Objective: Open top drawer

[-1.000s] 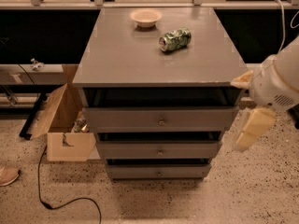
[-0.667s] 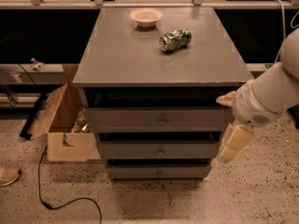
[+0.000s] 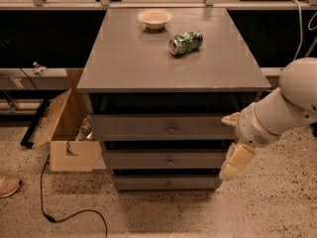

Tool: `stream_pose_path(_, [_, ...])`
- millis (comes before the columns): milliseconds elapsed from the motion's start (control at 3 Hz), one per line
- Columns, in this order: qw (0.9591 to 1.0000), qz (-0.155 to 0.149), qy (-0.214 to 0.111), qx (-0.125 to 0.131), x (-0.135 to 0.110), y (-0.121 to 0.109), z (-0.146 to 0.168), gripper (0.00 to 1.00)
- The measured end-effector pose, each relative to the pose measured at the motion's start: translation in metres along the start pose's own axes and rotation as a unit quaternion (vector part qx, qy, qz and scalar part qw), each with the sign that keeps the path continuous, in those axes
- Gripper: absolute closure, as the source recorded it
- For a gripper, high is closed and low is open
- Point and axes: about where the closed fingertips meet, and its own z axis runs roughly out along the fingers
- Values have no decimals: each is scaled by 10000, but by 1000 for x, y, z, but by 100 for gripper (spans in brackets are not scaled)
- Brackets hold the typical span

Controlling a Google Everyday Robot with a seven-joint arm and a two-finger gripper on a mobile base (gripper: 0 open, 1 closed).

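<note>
- Top drawer (image 3: 148, 127) has the end effector (image 3: 227, 147) nearest you, in front of its right end. The end effector is spread: one cream finger (image 3: 231, 118) is level with that drawer's front, and the other (image 3: 237, 161) points down beside the middle drawer (image 3: 143, 160). It grips nothing and is well to the right of the knob (image 3: 171, 130).
- On the speckled floor at the left you see a black cable (image 3: 64, 213) and the toe of a shoe (image 3: 9, 185).
- Look at the drawer itself: a long, flat, matte grey panel, the uppermost of three. It has one small round metal knob at its centre and a dark gap above it. It looks pushed in under the overhang.
- Below it, the middle and bottom drawer (image 3: 148, 182) have similar knobs.
- An open cardboard box (image 3: 64, 133) stands against the cabinet's left side.
- Farther back, on the grey surface (image 3: 124, 63), a green can (image 3: 185, 41) lies on its side, with a pale bowl (image 3: 155, 18) behind it.
</note>
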Motion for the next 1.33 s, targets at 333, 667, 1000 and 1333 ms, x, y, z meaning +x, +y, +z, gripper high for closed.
stream_pose_path(333, [9992,-330,162,125,1,-25,15,0])
stream_pose_path(667, [9949,-827,385,423,1,-64,36,0])
stream_pose_path(1000, [9903,-1124,516,632,1,-100,53,0])
stream_pose_path(1333, [9890,-1192,620,620,9,-137,79,0])
